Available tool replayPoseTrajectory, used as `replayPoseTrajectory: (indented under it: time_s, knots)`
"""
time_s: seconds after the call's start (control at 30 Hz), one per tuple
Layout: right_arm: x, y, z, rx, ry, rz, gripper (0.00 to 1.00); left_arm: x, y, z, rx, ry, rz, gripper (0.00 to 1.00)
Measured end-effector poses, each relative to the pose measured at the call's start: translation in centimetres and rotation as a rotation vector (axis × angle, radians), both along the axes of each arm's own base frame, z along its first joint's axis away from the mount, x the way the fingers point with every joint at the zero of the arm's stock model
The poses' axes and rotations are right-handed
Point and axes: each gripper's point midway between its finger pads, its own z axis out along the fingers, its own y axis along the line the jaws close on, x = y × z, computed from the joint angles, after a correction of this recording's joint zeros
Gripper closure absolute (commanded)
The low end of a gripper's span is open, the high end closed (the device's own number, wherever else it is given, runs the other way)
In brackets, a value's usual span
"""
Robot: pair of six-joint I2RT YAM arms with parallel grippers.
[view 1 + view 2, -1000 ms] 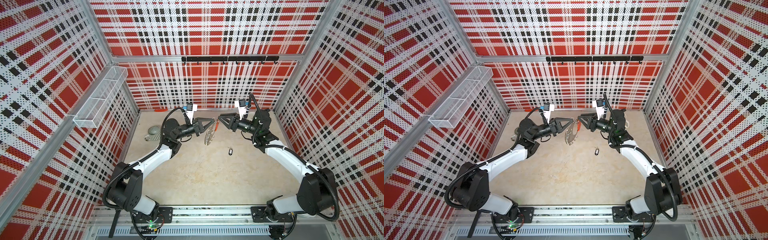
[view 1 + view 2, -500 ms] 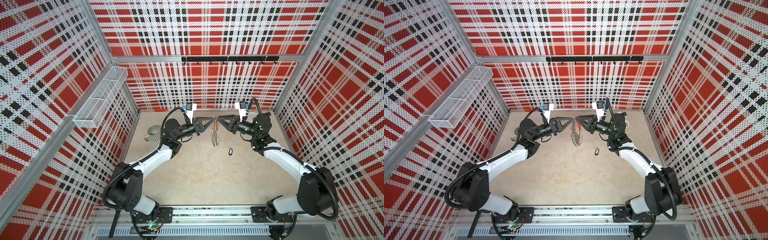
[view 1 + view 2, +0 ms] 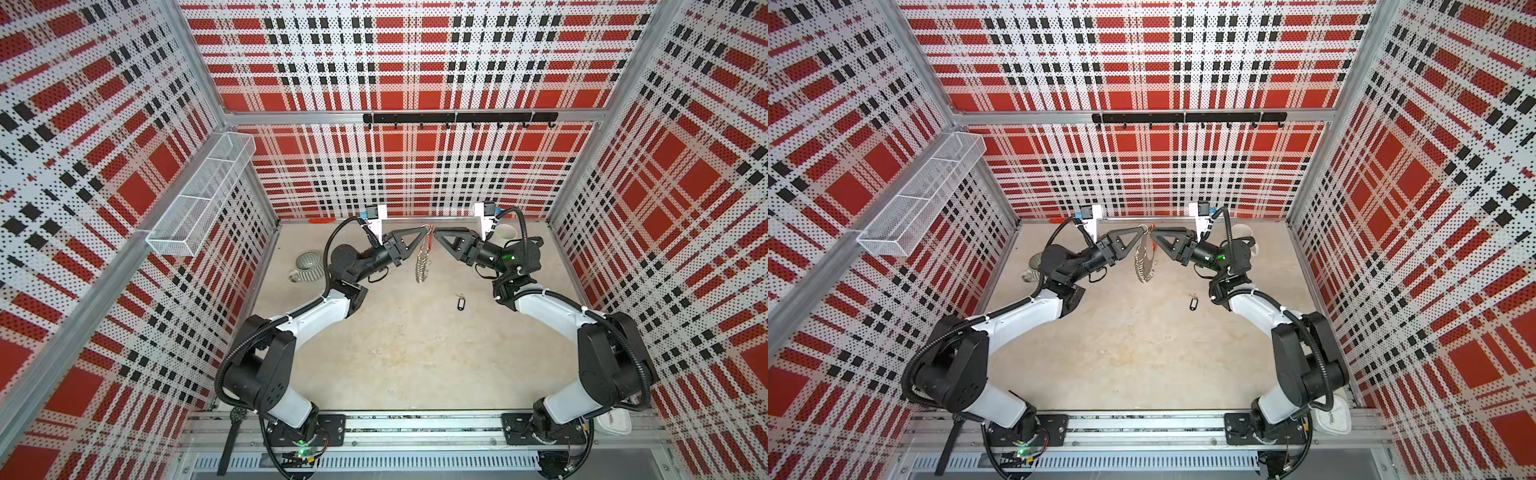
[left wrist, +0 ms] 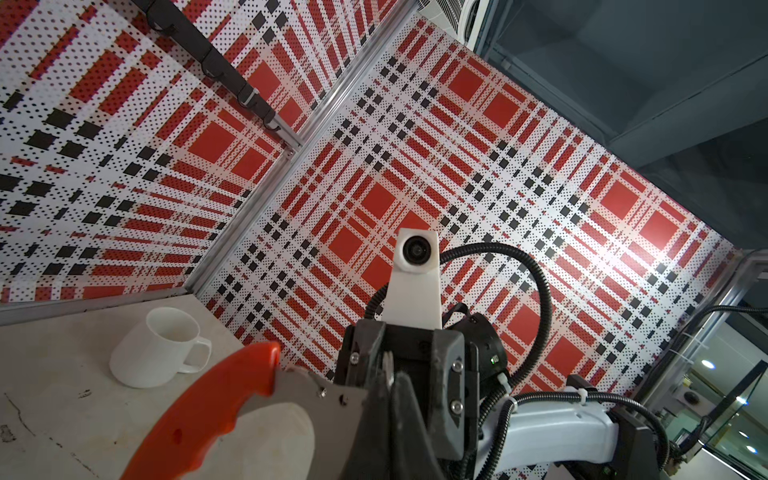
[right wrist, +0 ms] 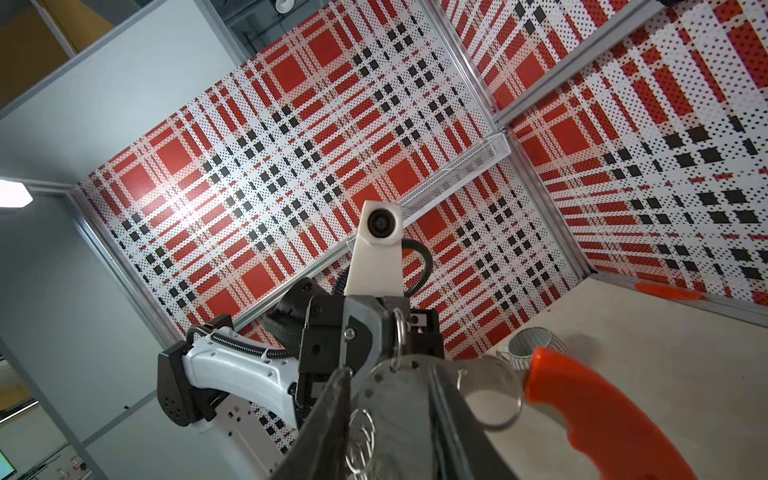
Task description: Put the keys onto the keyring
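Observation:
The keyring point(image 3: 423, 259) point(image 3: 1144, 259) hangs above the back of the table between my two grippers, its wire loops dangling. My left gripper point(image 3: 424, 230) point(image 3: 1144, 229) is shut on the keyring's top; in the left wrist view its jaws point(image 4: 395, 378) are pressed together beside the grey plate and red segment point(image 4: 208, 411). My right gripper point(image 3: 434, 237) point(image 3: 1152, 237) meets it from the other side. In the right wrist view its fingers point(image 5: 388, 374) stand apart on either side of the grey plate point(image 5: 399, 399). The keys point(image 3: 459, 304) point(image 3: 1192, 304) lie on the table, right of centre.
A ribbed grey-green mug point(image 3: 309, 266) point(image 5: 532, 340) stands at the back left behind the left arm. A white mug point(image 3: 506, 233) point(image 4: 160, 347) stands at the back right. A wire basket point(image 3: 203, 191) hangs on the left wall and a black hook rail point(image 3: 457, 118) on the back wall.
My right gripper has moved up a little at the keyring, and its fingers straddle the top. The keyring has swung from tilted to hanging straight. The keys have not moved.

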Motion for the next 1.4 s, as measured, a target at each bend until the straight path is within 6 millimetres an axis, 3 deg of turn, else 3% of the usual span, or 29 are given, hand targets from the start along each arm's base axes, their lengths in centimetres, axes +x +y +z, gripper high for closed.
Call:
replayPoseTrajectory:
  time_s: [0.37,0.73,0.93,0.97,1.17,1.4]
  knots:
    - [-0.1,1.0,0.6,-0.001,-0.015,0.022,0.72,-0.2,-0.1,0.3,-0.021,-0.003,-0.008,1.00]
    - [0.6,1.4,0.6,-0.001,-0.004,0.024,0.99,-0.1,-0.2,0.2,-0.025,-0.004,-0.008,1.00]
    - [0.7,1.4,0.5,-0.005,-0.004,0.023,1.00,0.0,-0.2,0.1,-0.027,-0.007,-0.008,1.00]
    - [0.8,1.4,0.4,-0.009,-0.002,0.022,1.00,0.0,-0.2,0.0,-0.026,-0.006,-0.008,0.98]
    - [1.9,1.9,-0.6,-0.108,-0.007,-0.026,1.00,0.6,-0.1,-0.6,0.000,-0.008,0.010,0.61]
    - [4.3,2.0,-2.5,-0.416,-0.059,-0.196,1.00,2.5,2.2,-3.3,0.181,-0.012,0.124,0.56]
